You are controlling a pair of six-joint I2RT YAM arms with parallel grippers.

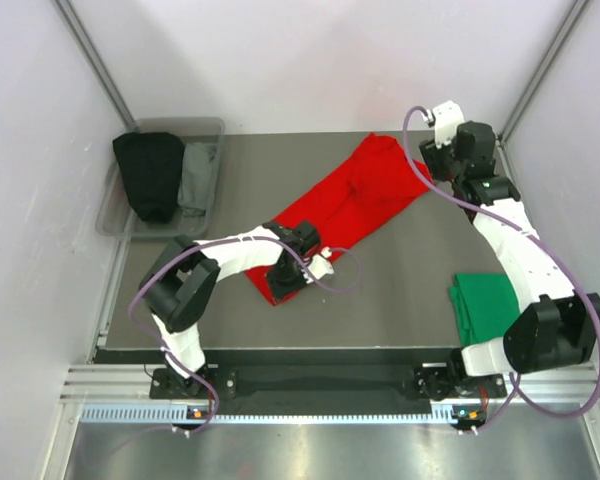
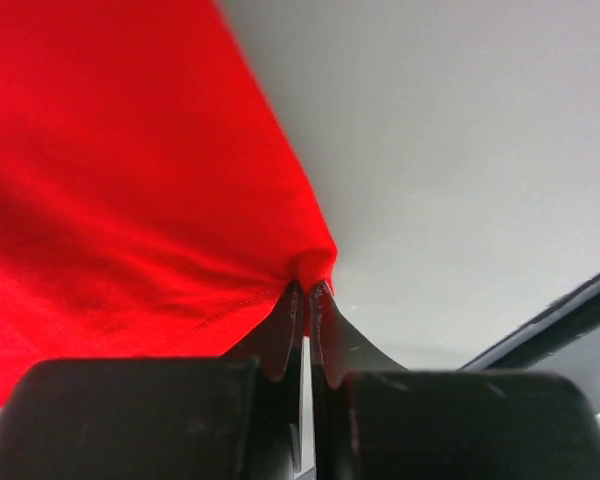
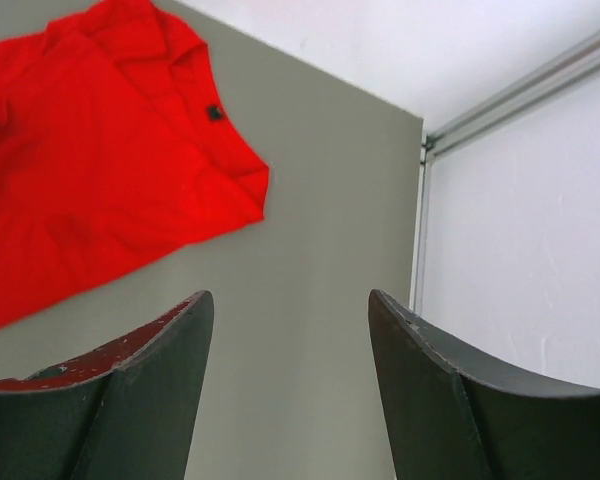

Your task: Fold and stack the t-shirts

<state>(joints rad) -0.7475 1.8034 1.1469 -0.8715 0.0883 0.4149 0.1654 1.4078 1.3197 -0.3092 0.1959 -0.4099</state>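
Top external view: the red shirt (image 1: pixel 345 205) lies as a narrow diagonal band mid-frame, apparently folded lengthwise. The green shirt (image 1: pixel 485 305) sits folded at lower right, likely the stack's base. The left gripper (image 2: pixel 307 290) is clamped on the red hem corner at the band's lower-left end, probably to fold it over. The right gripper (image 3: pixel 290 300) hangs spread and empty beside the collar end. Bare table (image 1: pixel 400 290) separates the shirts; a bin (image 1: pixel 110 215) sits upper left.

The red t-shirt (image 1: pixel 345 205) and green t-shirt (image 1: pixel 480 305) are soft matt cloth; the counter (image 1: pixel 400 290) is smooth matt grey; the bin (image 1: pixel 180 124) is translucent plastic
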